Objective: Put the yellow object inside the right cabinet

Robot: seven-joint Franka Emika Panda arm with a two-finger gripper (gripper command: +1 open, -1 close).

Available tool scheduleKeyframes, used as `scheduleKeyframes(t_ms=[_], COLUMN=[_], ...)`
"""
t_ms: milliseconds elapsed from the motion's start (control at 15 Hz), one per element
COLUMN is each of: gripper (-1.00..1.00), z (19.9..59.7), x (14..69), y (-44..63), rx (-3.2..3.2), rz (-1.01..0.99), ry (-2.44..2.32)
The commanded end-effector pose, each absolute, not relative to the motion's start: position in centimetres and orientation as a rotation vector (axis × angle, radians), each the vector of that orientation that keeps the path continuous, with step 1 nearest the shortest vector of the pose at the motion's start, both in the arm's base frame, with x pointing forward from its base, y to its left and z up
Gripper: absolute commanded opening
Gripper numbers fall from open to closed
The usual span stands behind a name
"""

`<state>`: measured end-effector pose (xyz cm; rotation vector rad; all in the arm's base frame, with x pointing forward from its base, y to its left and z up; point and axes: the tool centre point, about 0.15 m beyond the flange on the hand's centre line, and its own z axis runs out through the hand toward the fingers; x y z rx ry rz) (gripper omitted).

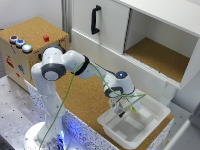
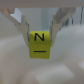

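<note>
My pincer [image 2: 40, 31] grips the yellow object [image 2: 40, 44], a small yellow cube, one finger [image 2: 22, 27] pressed on each side of its top half. The cube sits square between the fingers, not tilted, no clear long axis since it looks about as wide as tall. The face toward the wrist camera carries a black "N" with a black bar below it, letter upright in that view. Behind the cube everything is a white blur.

In the exterior view my pincer [image 1: 120, 111] hangs over the near-left corner of the white bin [image 1: 150, 122], pointing down; the cube shows there as a small yellow patch. The bin rests on the cork-brown counter [image 1: 85, 100], at the exterior view's right end.

My arm [image 1: 75, 65] rises from its base at the exterior view's lower left, bends at the shoulder, reaches out to the right and folds down at the wrist [image 1: 119, 82]. A thin yellow-green cable [image 1: 100, 75] runs along it.

The right cabinet [image 1: 160, 57] is open, white walls, cork floor, up and behind the bin, well apart from my pincer. Beside it, on the exterior view's left, is a closed white door with a black handle [image 1: 94, 19]. A cork-topped box with buttons [image 1: 31, 42] stands at the far left.
</note>
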<state>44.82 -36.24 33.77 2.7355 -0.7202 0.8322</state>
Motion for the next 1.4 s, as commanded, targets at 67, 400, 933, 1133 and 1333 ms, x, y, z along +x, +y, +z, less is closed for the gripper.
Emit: scheduleKeyframes(t_ms=[67,400,933,1133,1333], gripper=[-1.0,-1.0,-1.0,-1.0,-1.0], z=[43.6,49.8,51.8,51.4,50.7], x=[49.6,55.5,60.6,61.6,63.0], y=[-34.2,-34.1,-31.9,-33.2,-34.0], rx=[2.748,2.864,3.215,3.219,3.171], rz=[0.919,1.086,1.078,1.064,1.055], ry=[-0.694,-0.612,-0.092,-0.025,0.029])
